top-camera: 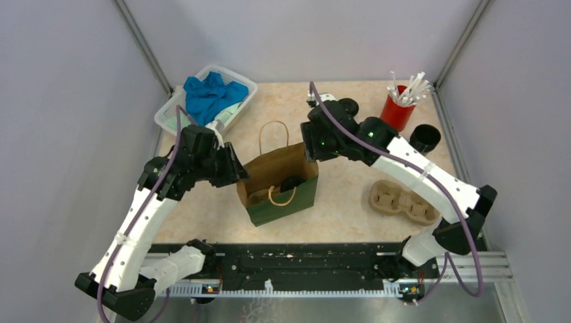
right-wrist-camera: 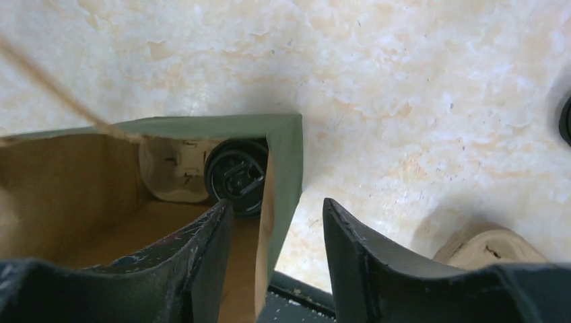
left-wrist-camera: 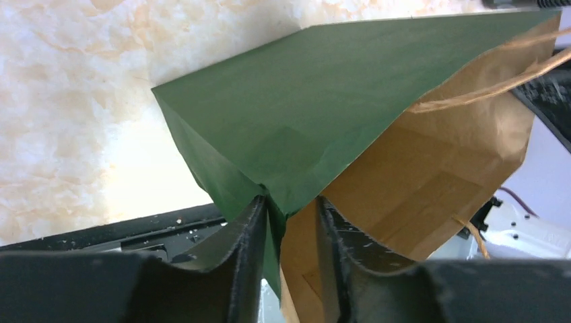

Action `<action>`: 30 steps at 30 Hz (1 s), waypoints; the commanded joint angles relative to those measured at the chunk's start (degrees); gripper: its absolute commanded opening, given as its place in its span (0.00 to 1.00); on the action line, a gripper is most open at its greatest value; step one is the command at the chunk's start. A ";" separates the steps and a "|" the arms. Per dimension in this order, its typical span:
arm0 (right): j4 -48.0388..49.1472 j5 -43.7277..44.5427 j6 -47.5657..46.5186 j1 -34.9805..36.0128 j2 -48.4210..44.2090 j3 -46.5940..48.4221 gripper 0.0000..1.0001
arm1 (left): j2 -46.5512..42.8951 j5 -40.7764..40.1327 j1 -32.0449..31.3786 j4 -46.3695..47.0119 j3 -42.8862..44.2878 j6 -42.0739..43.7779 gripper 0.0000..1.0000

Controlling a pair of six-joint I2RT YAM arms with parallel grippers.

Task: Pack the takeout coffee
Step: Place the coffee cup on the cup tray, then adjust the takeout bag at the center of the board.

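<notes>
- Cup in the bag [right-wrist-camera: 236, 176]: small and black, capped with a round black lid that has a moulded tab on top. It sits low at the bottom of the paper bag [top-camera: 283, 202], much shorter than the bag's walls.
- Beside it inside the bag lies a pale pulp insert [right-wrist-camera: 172, 171].
- The bag stands open in the middle of the table [top-camera: 337, 202], green outside and brown inside, with one twine handle upright and the other flopped over.
- A second cup [top-camera: 425, 138], also black with a black lid, stands on the table at the far right, near the red cup of white sticks [top-camera: 397, 113].
- A third black round top [top-camera: 349, 105] peeks out behind the right arm, mostly hidden.
- The left gripper [left-wrist-camera: 289, 222] has its fingers partly open around the bag's left edge.
- The right gripper [right-wrist-camera: 273, 229] has its fingers spread across the bag's right wall, one inside and one outside, without squeezing it.
- A tan carrier [top-camera: 404, 202] lies to the right of the bag.
- A basket [top-camera: 168, 114] holding a blue cloth [top-camera: 209, 94] sits in the far left corner.
</notes>
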 commanded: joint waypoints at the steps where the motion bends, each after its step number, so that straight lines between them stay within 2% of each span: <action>1: 3.55 1.75 -8.59 -0.51 3.28 4.47 0.48 | -3.15 4.57 -0.20 2.41 -1.77 -1.07 0.42; 2: 3.96 1.62 -10.25 -0.50 4.05 4.74 0.45 | -3.77 4.75 -0.15 2.46 -1.82 -1.08 0.45; 4: 4.50 1.30 -13.31 -0.51 5.40 5.23 0.33 | -4.70 4.41 -0.15 1.89 -1.09 -0.52 0.54; 7: 4.31 0.17 -19.10 -0.59 7.12 6.65 0.00 | -4.22 2.35 -0.23 -0.71 2.86 2.50 0.65; 11: 6.85 -2.66 -28.73 -1.94 8.73 6.70 0.00 | 0.02 -1.89 -0.19 -7.02 12.34 8.32 0.70; 15: 13.04 -9.64 -37.20 -3.98 9.99 5.42 0.00 | 3.84 -5.19 -0.20 -9.13 19.03 13.36 0.72; 18: 16.41 -15.21 -45.32 -4.50 10.39 3.91 0.00 | 7.66 -6.17 -0.20 -10.73 21.61 16.30 0.54; 19: 17.22 -16.14 -46.91 -5.16 10.47 3.62 0.00 | 8.90 -6.40 -0.15 -11.16 22.10 16.81 0.54; 22: 17.48 -19.81 -50.51 -5.86 12.35 5.70 0.00 | 9.94 -5.73 -0.13 -8.90 21.68 16.88 0.68; 25: 15.95 -21.45 -53.43 -5.86 15.86 9.64 0.00 | 9.22 2.69 -0.12 -3.58 17.37 17.34 0.76; 30: 14.06 -24.37 -56.14 -5.93 19.85 14.46 0.00 | 9.11 8.88 -0.14 1.87 10.36 16.56 0.79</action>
